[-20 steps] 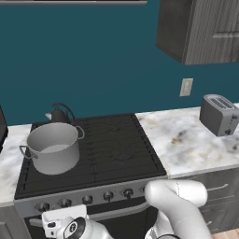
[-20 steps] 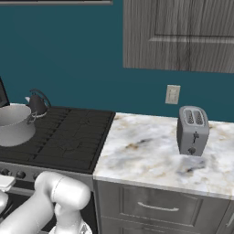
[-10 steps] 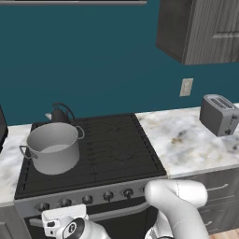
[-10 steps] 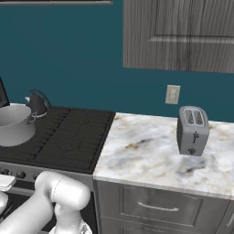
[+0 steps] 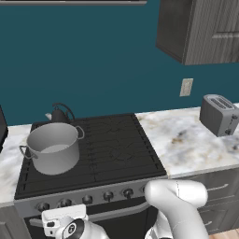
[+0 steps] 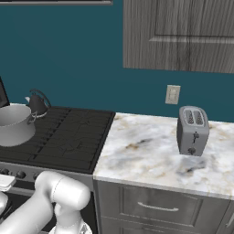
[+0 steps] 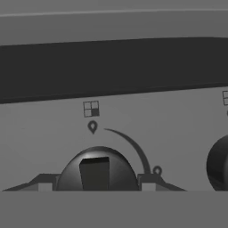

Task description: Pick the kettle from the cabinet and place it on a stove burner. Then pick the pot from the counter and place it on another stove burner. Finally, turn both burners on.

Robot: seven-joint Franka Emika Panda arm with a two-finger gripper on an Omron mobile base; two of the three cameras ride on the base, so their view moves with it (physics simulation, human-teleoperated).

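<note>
The grey pot [image 5: 53,148] [image 6: 13,124] stands on the front left burner of the black stove [image 5: 117,145] [image 6: 75,137]. Behind it, on the back left burner, sits the small dark kettle [image 5: 60,115] [image 6: 37,104]. My hand [image 5: 63,219] hangs low in front of the stove's row of knobs [image 5: 87,200]. In the hand view, my gripper [image 7: 96,185] straddles one round dark knob [image 7: 95,171], its fingertips [image 7: 44,183] pressed against the knob's two sides. A second knob [image 7: 218,164] shows at the right edge.
A grey toaster [image 5: 218,114] [image 6: 192,130] stands on the marble counter [image 5: 186,144] [image 6: 151,155] right of the stove. A dark wood-grain wall cabinet [image 5: 200,28] [image 6: 183,34] hangs above it, over a wall outlet [image 6: 172,94]. Drawer fronts [image 6: 155,208] lie below the counter.
</note>
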